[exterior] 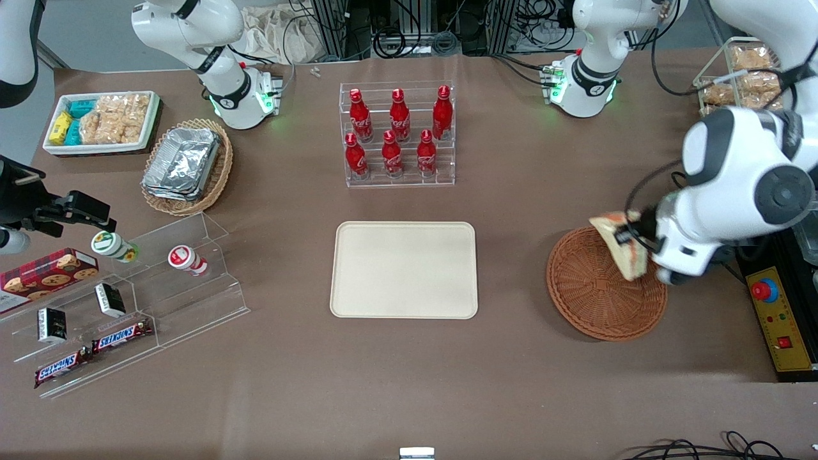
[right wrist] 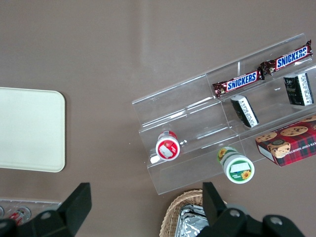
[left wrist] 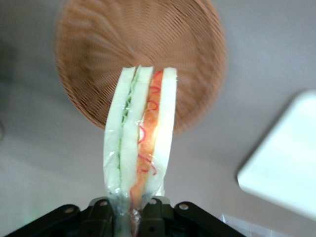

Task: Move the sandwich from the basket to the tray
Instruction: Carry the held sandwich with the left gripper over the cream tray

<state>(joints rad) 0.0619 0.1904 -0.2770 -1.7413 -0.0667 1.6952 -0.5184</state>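
Observation:
The sandwich [exterior: 621,248], a wrapped wedge of white bread with green and orange-red filling [left wrist: 140,133], hangs in the air over the reddish-brown wicker basket [exterior: 591,300], above the basket's edge toward the working arm's end. My gripper [exterior: 636,237] is shut on it at one narrow end [left wrist: 129,217], so the wedge points down at the basket [left wrist: 98,44]. Nothing lies in the basket. The cream tray [exterior: 404,269] lies flat at the table's middle, bare, beside the basket and toward the parked arm's end; one corner of the tray [left wrist: 286,173] shows in the left wrist view.
A clear rack of red bottles [exterior: 399,134] stands farther from the front camera than the tray. A yellow control box with a red button [exterior: 776,319] sits beside the basket at the table's edge. A tan basket of foil trays [exterior: 188,166] and an acrylic snack stand [exterior: 128,300] lie toward the parked arm's end.

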